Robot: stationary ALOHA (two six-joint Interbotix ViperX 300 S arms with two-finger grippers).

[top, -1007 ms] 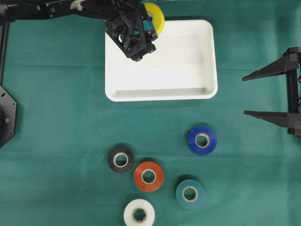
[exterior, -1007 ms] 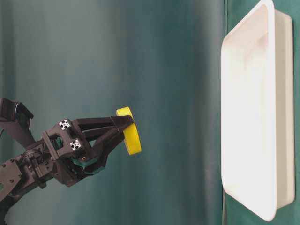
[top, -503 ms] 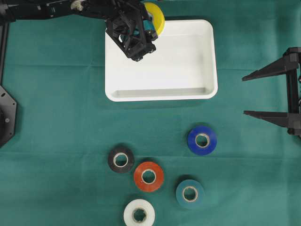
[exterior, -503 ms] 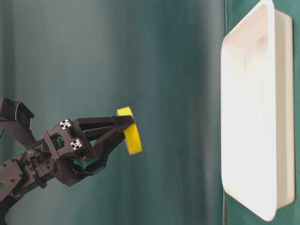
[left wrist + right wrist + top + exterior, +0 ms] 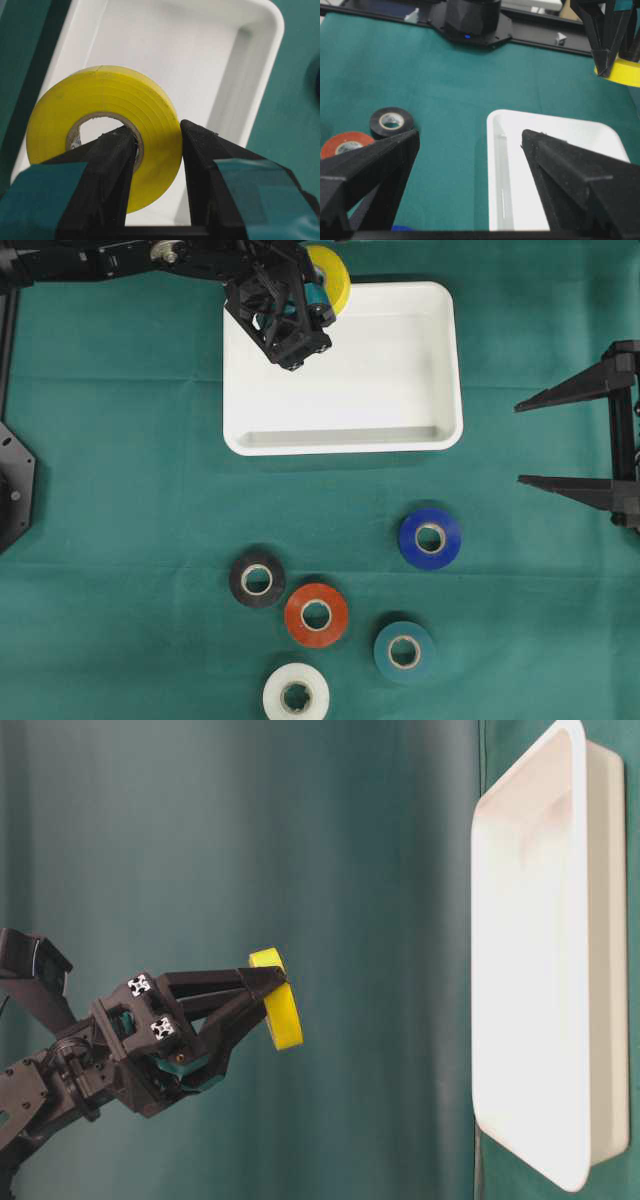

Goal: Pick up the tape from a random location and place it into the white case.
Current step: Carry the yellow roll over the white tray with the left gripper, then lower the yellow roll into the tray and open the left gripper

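Green cloth is covering the table [image 5: 120, 490] in the overhead view, and the white case [image 5: 445, 360] is lying on it near the top centre. The left gripper [image 5: 318, 285] is hanging over the case's upper left corner, clamping a yellow tape [image 5: 335, 275] that is showing just past its black frame. At the right edge the right gripper [image 5: 530, 440] is standing with its jaws spread wide and nothing between them. Five more rolls are lying below the case, all apart from it: a blue tape [image 5: 430, 538], a black tape [image 5: 257, 579], a red tape [image 5: 316, 615], a teal tape [image 5: 404, 651] and a white tape [image 5: 296, 693].

From table level, the picture is appearing turned on its side, so the case [image 5: 575, 970] is standing along the right. The left gripper [image 5: 272, 990] is holding the yellow tape [image 5: 285, 1015] clear of the case, with open space between them.

Through the left wrist camera, one finger is passing through the hole of the yellow tape [image 5: 100, 100] and the other is pressing its outer face, with the case [image 5: 260, 50] lying beneath.

Through the right wrist camera, one of the right gripper's fingers [image 5: 370, 160] is crossing in front of the case [image 5: 492, 125]; the black tape [image 5: 391, 121] and red tape [image 5: 345, 145] are lying to its left. What is probably the yellow tape [image 5: 625, 72] is showing at the upper right edge.
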